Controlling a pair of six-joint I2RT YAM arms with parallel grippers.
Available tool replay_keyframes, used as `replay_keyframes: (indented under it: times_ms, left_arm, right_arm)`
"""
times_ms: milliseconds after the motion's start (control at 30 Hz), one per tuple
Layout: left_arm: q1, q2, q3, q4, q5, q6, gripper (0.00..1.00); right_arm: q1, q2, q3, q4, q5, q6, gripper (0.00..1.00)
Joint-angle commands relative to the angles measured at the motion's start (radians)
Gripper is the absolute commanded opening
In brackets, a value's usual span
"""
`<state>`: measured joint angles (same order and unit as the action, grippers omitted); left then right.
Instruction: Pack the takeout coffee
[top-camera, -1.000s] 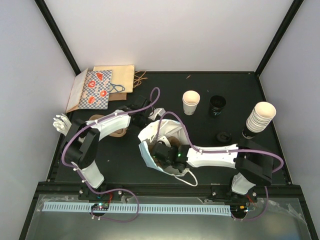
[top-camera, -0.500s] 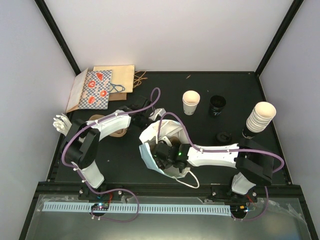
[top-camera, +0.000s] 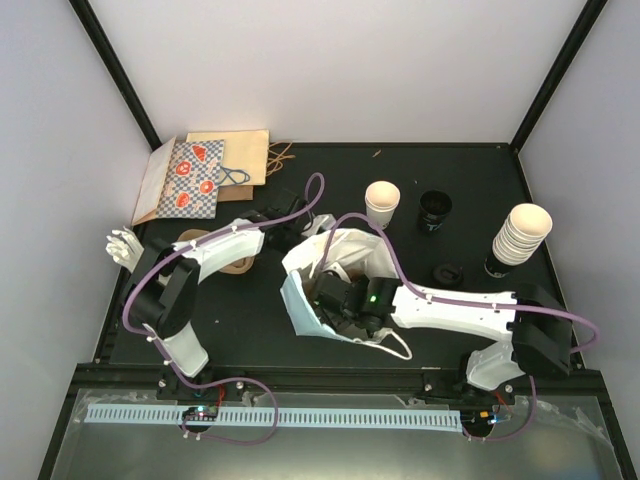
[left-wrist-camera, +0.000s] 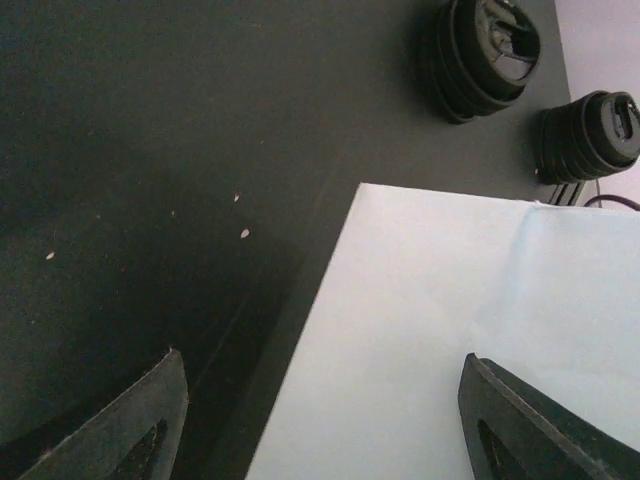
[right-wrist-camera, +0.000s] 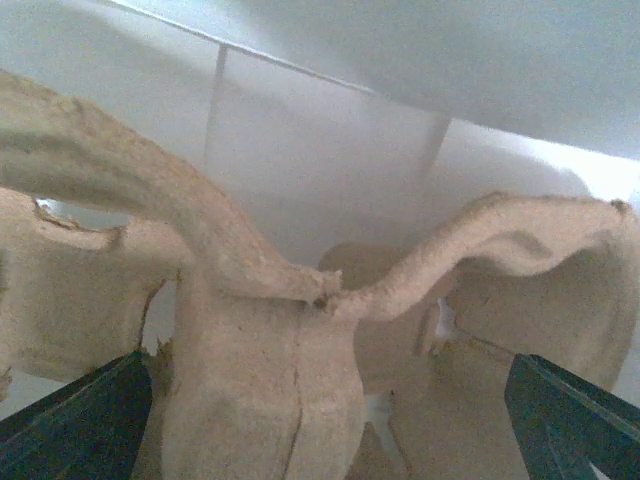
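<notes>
Takeout coffee is not yet in the bag (top-camera: 296, 305), by what shows; no lidded cup is visible anywhere. At the left, the left gripper (left-wrist-camera: 320, 420) sits at the bag's far-left rim. Its fingers are spread wide, with a flat white panel of the bag showing between them; whether they touch it I cannot tell. The bag lies open mid-table with the carrier (right-wrist-camera: 250, 400) inside it. The right gripper (right-wrist-camera: 325, 415) reaches into the bag's mouth, jaws wide apart on either side of the carrier's centre ridge, gripping nothing. Just beyond the bag, far and right, stands one lidless cup (top-camera: 382, 203). Next come a stack of lids (top-camera: 434, 212), a second stack of lids nearer, and a cup stack (top-camera: 522, 232) rightmost. Judging from this, the carrier is placed; lidding a cup and loading it remain.
</notes>
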<state>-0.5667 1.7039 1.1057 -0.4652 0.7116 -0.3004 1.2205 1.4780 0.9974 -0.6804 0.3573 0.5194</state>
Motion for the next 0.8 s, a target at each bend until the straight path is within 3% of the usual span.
replay_keyframes:
  times_ms: [0,200,500,633,767]
  left_arm:
    - [-0.007,-0.013,0.047,-0.023,0.002,-0.005,0.77]
    - [0.016,-0.074,0.055,-0.075,-0.077,0.003,0.82]
    - [0.114,-0.339,0.02,-0.17,-0.237,0.023,0.87]
    - [0.117,-0.477,0.0,-0.188,-0.194,0.068,0.85]
    - [0.116,-0.593,-0.015,-0.175,-0.119,0.098,0.76]
  right_arm:
    - [-0.009,-0.024,0.077,-0.074,0.037,-0.012,0.99]
    - [-0.012,0.004,0.143,-0.22,-0.002,0.017,0.97]
    - [-0.041,-0.006,0.111,-0.264,-0.094,0.015,0.93]
    - [-0.055,0.009,0.092,-0.252,-0.125,0.004,0.93]
    - [-0.058,0.026,0.089,-0.241,-0.15,-0.006,0.92]
